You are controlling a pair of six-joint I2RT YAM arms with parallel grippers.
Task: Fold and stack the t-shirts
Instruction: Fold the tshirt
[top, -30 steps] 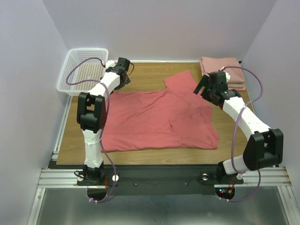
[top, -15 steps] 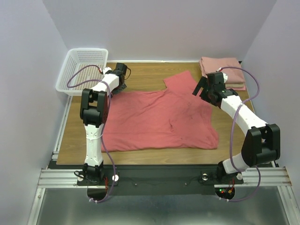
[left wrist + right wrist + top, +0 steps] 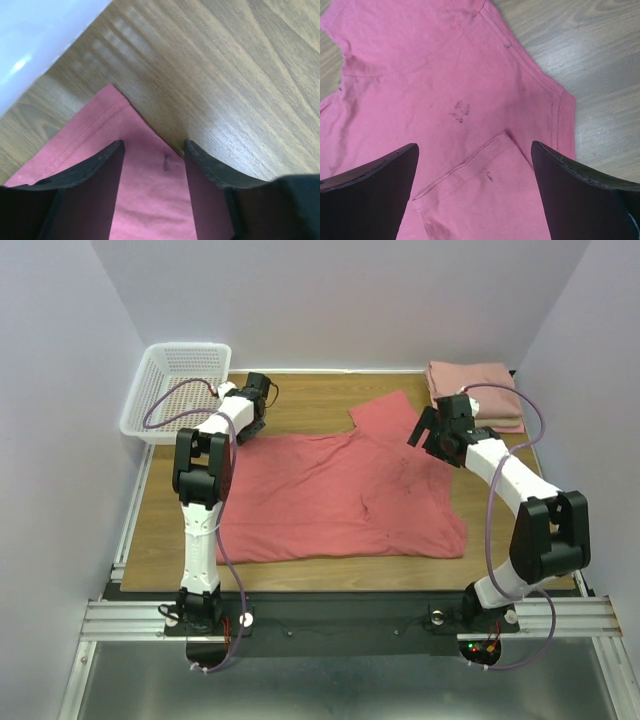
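Straddling red shirt (image 3: 340, 495) corner at 10 o'clock: left gripper (image 3: 153, 145), fingers apart, cloth flat between. Over sleeve (image 3: 470, 195) at 2 o'clock: right gripper (image 3: 474, 145), fingers spread wide.

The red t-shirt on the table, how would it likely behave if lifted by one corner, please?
Probably floppy: the red t-shirt lies flat with soft creases, so a lifted corner would likely rise alone while the rest droops and drags. It looks thin, so likely light for its spread. The left gripper straddles only a corner, so the cloth might slip out.
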